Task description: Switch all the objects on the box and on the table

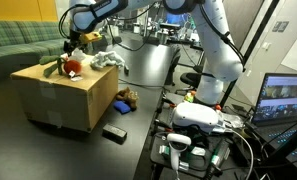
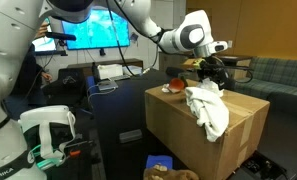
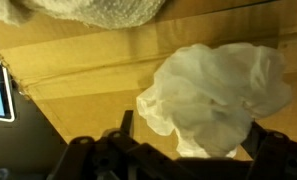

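Dark table (image 1: pixel 80 150) bears the cardboard box (image 1: pixel 58 100); green sofa (image 1: pixel 13 40) behind.

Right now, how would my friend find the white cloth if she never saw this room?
Look for the big tan cardboard box standing on the dark table. On its top lies a crumpled white cloth, hanging over the edge. Unlike the red-and-green plush near it, it is plain white and floppy.

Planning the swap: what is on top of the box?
A red-and-green plush and a white cloth that hangs over the edge of the box. Anything under the cloth is hidden.
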You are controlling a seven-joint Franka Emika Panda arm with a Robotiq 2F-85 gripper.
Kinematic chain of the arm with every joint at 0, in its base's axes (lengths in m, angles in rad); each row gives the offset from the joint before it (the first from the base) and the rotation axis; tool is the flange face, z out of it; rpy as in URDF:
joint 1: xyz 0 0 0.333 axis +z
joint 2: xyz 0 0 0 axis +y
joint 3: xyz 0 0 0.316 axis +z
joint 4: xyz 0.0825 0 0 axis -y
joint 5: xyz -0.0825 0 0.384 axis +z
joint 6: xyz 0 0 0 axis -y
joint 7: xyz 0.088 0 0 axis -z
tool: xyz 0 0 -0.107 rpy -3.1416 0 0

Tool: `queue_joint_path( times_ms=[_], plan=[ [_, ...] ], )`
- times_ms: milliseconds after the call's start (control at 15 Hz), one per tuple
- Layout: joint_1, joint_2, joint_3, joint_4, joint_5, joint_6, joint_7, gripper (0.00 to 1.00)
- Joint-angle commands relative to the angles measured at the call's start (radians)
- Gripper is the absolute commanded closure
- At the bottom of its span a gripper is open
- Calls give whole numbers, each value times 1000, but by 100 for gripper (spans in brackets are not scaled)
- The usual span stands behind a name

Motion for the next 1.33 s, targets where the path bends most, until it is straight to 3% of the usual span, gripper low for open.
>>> queue_joint_path(
  times_ms=[0, 67, 133, 200, 733, 1000, 1267],
  plan=[
    [-19, 71, 8, 99, 12, -38, -7, 0],
    [-17, 79, 6, 107, 9, -45, -8, 0],
    [-16, 84, 4, 115, 8, -53, -4, 25],
    [-18, 88, 5, 126, 9, -64, -10, 27],
    [-8, 27, 0, 108, -4, -103, -2, 88],
    [3, -54, -9, 52, -21, -114, 10, 94],
    [12, -181, -22, -50, -66, -138, 27, 90]
  ],
)
